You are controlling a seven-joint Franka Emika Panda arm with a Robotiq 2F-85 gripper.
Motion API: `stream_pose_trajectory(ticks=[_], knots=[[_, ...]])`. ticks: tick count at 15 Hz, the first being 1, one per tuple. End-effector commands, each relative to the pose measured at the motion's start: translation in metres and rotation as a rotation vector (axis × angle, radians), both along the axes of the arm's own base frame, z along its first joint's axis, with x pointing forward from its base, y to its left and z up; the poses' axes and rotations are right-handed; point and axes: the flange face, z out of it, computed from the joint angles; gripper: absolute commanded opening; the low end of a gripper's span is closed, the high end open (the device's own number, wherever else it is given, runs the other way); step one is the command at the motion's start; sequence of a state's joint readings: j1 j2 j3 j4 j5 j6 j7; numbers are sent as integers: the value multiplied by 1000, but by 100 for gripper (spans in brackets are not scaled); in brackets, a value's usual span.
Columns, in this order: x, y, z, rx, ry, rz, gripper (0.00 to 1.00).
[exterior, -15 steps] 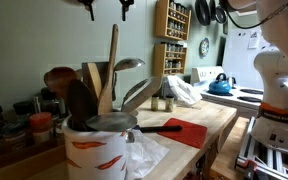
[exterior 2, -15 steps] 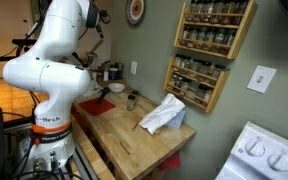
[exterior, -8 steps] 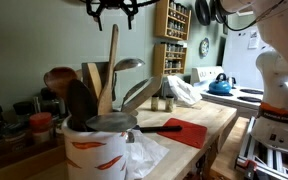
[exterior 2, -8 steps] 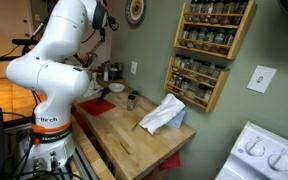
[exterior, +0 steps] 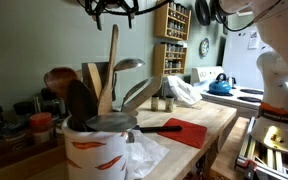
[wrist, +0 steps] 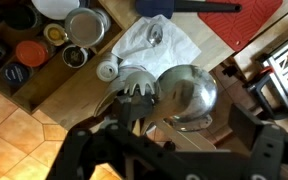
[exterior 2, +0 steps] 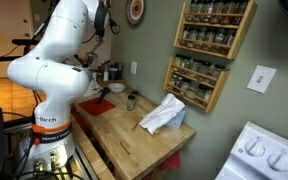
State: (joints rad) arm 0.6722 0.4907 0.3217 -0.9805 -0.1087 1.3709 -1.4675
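Note:
A white utensil crock (exterior: 96, 150) with orange marks stands on the wooden counter (exterior: 219, 118), near the camera in an exterior view. It holds a wooden spatula (exterior: 111, 62), a metal ladle (exterior: 127, 66) and dark spoons. My gripper (exterior: 114, 10) hangs open high above the crock, touching nothing. The wrist view looks straight down on the ladle bowl (wrist: 189, 95) and a toothed pasta spoon (wrist: 139, 97), which lie below the space between my gripper's (wrist: 174, 150) dark fingers. The gripper shows beside the white arm (exterior 2: 64, 60) in an exterior view.
A red mat (exterior: 184, 130) with a dark-handled tool lies behind the crock. A crumpled white cloth (exterior 2: 162, 115) and a small cup (exterior 2: 132, 100) sit on the counter. Jars and a white bowl (wrist: 87, 27) line the wall side. A spice rack (exterior 2: 209, 45) hangs on the wall.
The gripper has come down into the top of the exterior view, closer over the crock. Its jaws stay open and the utensils have not moved.

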Motion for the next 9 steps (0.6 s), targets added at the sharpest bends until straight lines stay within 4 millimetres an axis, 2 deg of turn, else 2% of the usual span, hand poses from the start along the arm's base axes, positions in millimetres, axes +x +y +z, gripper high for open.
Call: stream_pose_trajectory(ticks=[1, 3, 6, 9], knots=[[-3, 1, -5, 6, -29, -97, 77], [-2, 0, -7, -1, -58, -144, 74], [-1, -3, -10, -13, -76, -177, 80], [-5, -7, -10, -37, -78, -183, 61]])
